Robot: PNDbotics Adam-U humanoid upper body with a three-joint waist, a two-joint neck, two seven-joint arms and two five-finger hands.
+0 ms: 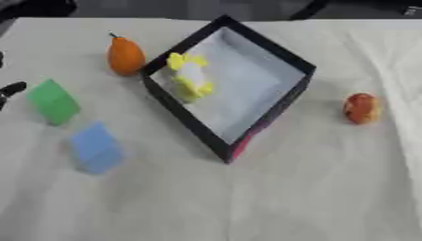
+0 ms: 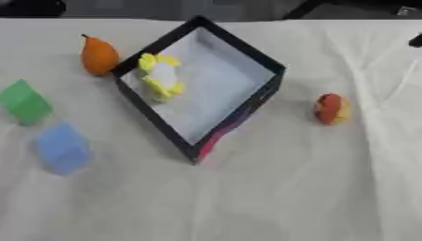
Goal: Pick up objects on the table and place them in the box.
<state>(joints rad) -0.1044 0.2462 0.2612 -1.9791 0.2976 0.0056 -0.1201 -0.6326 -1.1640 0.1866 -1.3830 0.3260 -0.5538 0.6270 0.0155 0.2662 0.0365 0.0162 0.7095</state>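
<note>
A black box (image 1: 186, 117) with a white inside sits turned like a diamond at the table's middle. Inside it, against the left wall, lies a yellow and white toy (image 1: 190, 76). Just left of the box stands an orange pear (image 1: 125, 55). A green block (image 1: 53, 101) and a blue block (image 1: 96, 147) lie further left. A red and orange fruit (image 1: 361, 108) rests to the right of the box. Only a black tip of my left hand (image 1: 12, 88) shows at the left edge, beside the green block. A dark tip of my right hand (image 2: 416, 41) shows at the right edge.
A white cloth (image 1: 247, 202) with creases covers the table. Its far edge runs along the top of the view, with dark shapes behind it.
</note>
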